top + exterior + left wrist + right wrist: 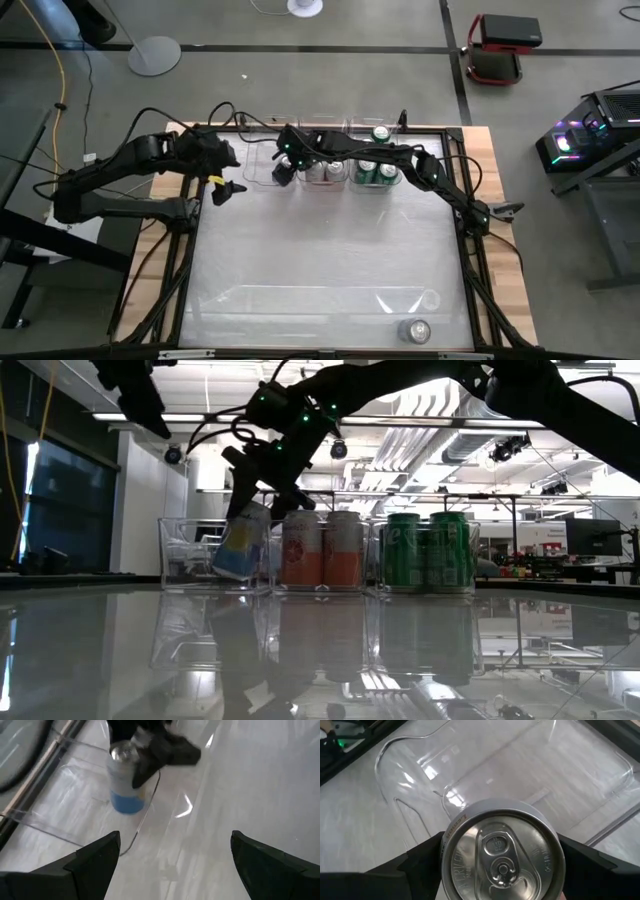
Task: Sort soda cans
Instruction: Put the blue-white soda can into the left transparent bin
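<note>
Blue can [502, 851] btwn R hand [500, 857] fingers, tilted over left bin [190, 555] | grip: can't tell | L hand [172, 865] spread, apart

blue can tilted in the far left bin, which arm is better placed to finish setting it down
Right. The right gripper is already over the blue can in the left bin, fingers either side of its top. The left gripper hangs open, off to the side.

Grey floor [560, 250], round white stand base [154, 55], ceiling strip lights [420, 422], dark window [60, 500].
</note>
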Robot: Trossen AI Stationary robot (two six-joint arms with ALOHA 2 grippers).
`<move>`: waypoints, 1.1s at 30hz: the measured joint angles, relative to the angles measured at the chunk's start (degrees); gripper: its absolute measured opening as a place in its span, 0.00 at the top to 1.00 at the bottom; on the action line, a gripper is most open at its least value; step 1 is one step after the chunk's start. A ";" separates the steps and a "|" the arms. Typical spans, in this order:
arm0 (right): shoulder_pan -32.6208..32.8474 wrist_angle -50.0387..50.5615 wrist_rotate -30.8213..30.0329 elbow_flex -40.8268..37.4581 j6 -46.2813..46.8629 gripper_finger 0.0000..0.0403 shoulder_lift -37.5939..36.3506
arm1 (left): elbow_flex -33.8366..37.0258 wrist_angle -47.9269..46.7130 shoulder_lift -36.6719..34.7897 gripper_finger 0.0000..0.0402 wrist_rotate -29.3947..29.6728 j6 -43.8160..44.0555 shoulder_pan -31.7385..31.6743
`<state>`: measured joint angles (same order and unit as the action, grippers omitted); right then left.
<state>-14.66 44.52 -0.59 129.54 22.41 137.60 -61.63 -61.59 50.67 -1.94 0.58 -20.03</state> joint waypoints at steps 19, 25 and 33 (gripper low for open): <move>-0.13 -0.82 0.64 -0.09 -5.04 0.14 0.14 | -0.02 0.51 -5.74 0.11 -0.39 4.13 -3.00; -0.70 -1.38 0.58 -0.09 -2.40 0.11 0.13 | -0.02 -1.35 -7.07 0.11 -0.39 6.22 -3.00; -0.30 -0.64 -0.99 2.90 -5.97 0.11 0.04 | -0.02 -1.40 -12.79 0.11 -0.13 8.55 -3.00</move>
<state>-14.96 43.89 -1.58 132.45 16.44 137.64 -61.65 -62.99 37.88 -2.07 9.14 -23.03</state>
